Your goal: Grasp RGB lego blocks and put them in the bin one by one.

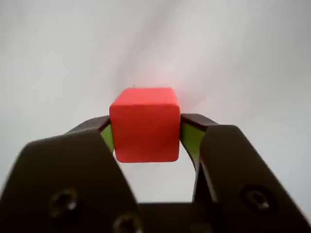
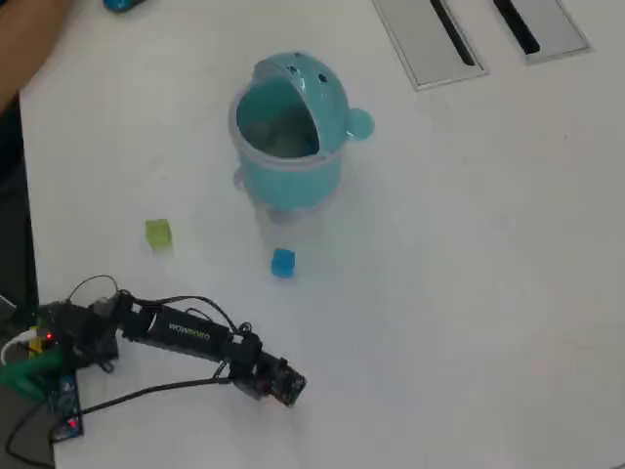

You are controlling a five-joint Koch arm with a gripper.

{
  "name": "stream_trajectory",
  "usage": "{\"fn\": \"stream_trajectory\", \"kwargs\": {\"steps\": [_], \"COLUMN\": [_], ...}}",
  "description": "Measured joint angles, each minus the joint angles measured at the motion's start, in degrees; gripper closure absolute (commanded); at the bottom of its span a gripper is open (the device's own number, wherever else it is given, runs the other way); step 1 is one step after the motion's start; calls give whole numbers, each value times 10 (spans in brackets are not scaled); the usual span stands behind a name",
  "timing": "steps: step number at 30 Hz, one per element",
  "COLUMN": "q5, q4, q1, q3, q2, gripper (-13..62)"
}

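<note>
Overhead view: pincer [image 2: 290,386] tips hidden under the arm; red cube not discernible there. Wrist view: matte red cube [image 1: 145,124] clamped between green-padded jaws. Green cube [image 2: 158,233] and blue cube [image 2: 282,262] lie on white counter [image 2: 469,274] near glossy teal bin [image 2: 289,122].

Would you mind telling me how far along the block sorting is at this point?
Nothing visibly done yet: no block can be made out in the bin. In hand: the gripper is shut on the red block, as the wrist view shows. Left: the green block and blue block sit on the table, in front of the bin in the overhead view.
</note>
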Motion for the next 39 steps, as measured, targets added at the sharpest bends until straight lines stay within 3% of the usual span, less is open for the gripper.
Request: {"fn": "stream_trajectory", "kwargs": {"steps": [2,5,8,16,30,39], "q5": [-1,-9,-16,-16,-18,-155], "q4": [0,-8,-10,-37,-205,-339], "q1": [0,4,4,1,-45,-50], "q3": [-2,-4,-13,-90,-89,-89], "q2": [-4,-11,-11,-11,33,53], "gripper": [394,395,484,483,481,481]}}
